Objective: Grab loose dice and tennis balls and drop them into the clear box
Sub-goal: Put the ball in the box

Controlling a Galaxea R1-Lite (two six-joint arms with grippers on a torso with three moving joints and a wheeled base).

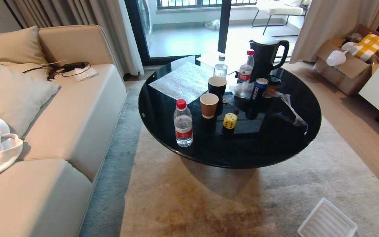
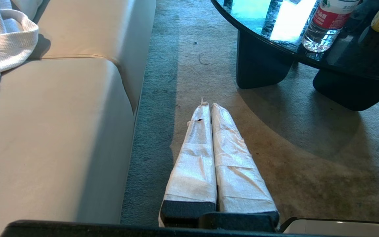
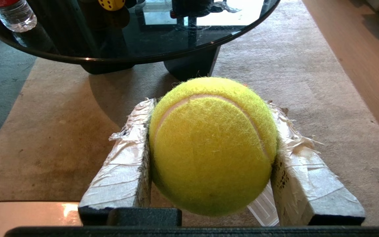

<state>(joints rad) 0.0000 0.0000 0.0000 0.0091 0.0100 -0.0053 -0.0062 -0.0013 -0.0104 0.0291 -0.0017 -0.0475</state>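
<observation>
The right gripper (image 3: 211, 144) pinches a tennis ball (image 3: 211, 144) between its taped fingers (image 3: 123, 164), held over the rug (image 1: 209, 197) short of the round table (image 1: 275, 144). The left gripper (image 2: 211, 107) has its fingers pressed together, empty, high over the rug beside the sofa (image 1: 71, 115). In the head view neither arm shows. The yellow die (image 1: 229, 120) sits near the table's centre, with a water bottle (image 1: 183, 123) at its 9 o'clock and a brown cup (image 1: 209, 104) at its 10 o'clock. The ribbed clear box lies on the rug at 5 o'clock from the table.
</observation>
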